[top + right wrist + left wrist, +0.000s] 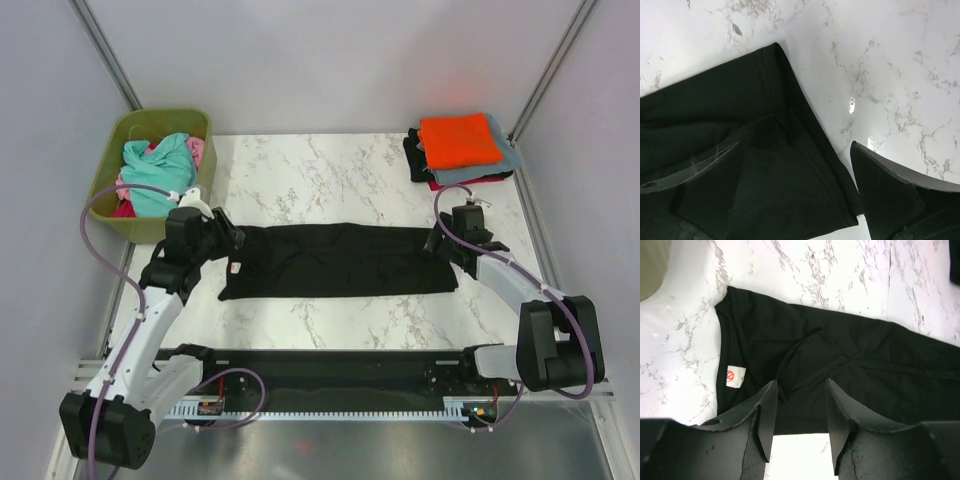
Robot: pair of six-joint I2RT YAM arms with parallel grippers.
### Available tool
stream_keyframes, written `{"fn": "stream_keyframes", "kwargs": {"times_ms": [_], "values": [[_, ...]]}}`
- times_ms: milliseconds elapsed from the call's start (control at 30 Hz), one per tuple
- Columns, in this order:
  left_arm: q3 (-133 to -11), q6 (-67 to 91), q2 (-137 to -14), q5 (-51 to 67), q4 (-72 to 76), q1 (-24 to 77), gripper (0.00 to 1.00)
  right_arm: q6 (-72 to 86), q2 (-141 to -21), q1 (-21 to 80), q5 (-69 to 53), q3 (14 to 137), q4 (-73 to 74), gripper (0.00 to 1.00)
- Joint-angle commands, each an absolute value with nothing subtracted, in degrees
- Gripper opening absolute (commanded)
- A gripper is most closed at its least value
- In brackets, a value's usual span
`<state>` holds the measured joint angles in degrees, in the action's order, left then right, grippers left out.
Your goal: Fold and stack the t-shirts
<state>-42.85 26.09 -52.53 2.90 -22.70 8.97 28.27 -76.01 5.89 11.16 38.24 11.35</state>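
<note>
Black shirt [340,260] lies flat mid-surface [330,180] as a long narrow strip, between my two arms; long axis runs left-right; neck end w/ white tag [735,376] points to my left, hem end to my right.

Left pincer [801,395] is partly open over the near edge by the neck end, holding nothing; right pincer [795,150] is spread wide, one finger over cloth, the other over bare surface past the hem corner.

Risks as I judge them:
- the strip looks layered, so a shallow pinch may take only the top layer & the fold opens
- a bunched crease near my left pincer may get folded in
- uneven lift at the 2 ends would skew the strip
- the right grip may slip off the corner
</note>
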Motion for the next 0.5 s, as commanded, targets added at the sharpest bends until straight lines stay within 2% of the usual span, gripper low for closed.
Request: {"fn": "stream_keyframes", "kwargs": {"times_ms": [0, 133, 200, 300, 467], "values": [[-42.81, 29.88, -49.31, -3.87, -24.00, 9.05, 0.51, 30.15, -72.51, 5.89, 14.42, 39.10, 9.58, 0.95], [-42.01, 29.44, -56.30, -1.67, -18.81, 9.05, 0.50, 29.80, -69.27, 7.72, 10.03, 41.74, 8.79, 0.94], [-42.10, 30.41, -59.92, -0.27, -15.31, 9.05, 0.47, 29.71, -69.17, 13.25, 10.02, 44.45, 8.44, 0.92], [-40.78, 31.46, -65.99, 2.46, -8.63, 9.05, 0.44, 29.53, -74.25, 23.00, 6.26, 51.04, 7.39, 0.87], [-43.41, 31.64, -78.10, 2.46, -2.03, 8.88, 0.39, 25.05, -92.26, 36.99, 0.89, 68.41, 6.06, 0.79]]}}
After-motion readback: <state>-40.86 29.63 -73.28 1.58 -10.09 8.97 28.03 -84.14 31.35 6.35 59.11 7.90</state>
